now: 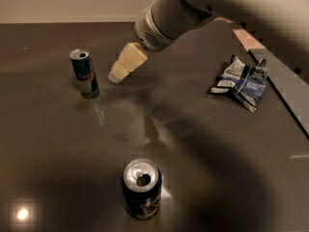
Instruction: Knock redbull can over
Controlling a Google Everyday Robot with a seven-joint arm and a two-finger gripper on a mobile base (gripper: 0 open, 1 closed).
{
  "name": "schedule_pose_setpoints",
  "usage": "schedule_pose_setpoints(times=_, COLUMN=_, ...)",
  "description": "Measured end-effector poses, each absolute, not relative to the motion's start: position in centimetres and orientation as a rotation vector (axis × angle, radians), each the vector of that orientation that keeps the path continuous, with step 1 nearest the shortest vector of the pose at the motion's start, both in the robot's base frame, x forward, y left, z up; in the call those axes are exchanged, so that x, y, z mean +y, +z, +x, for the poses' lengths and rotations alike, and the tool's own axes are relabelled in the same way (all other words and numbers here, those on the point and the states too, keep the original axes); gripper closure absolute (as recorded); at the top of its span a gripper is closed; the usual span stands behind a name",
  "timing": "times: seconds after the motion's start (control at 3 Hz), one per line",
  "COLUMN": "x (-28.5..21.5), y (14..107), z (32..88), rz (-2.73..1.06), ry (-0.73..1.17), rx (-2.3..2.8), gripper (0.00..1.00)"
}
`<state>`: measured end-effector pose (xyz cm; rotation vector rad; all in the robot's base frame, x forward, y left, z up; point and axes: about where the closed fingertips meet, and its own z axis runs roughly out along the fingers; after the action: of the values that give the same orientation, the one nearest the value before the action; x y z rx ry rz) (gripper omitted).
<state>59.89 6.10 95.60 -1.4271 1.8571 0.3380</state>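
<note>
The redbull can is slim, blue and silver with a red mark, and stands upright at the left of the dark table. My gripper hangs from the grey arm that comes in from the upper right. Its cream tip is just to the right of the can, about level with the can's middle, with a small gap between them.
A wider dark navy soda can stands upright near the front centre. A crumpled blue-and-white foil snack bag lies at the right. The table's right edge runs diagonally past the bag.
</note>
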Motion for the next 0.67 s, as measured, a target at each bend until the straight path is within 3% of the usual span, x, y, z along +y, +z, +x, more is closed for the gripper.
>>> schedule_pose_setpoints(times=0.67, x=11.4, y=94.5, z=61.0, rz=-1.412, ry=0.408, rx=1.825, gripper=0.0)
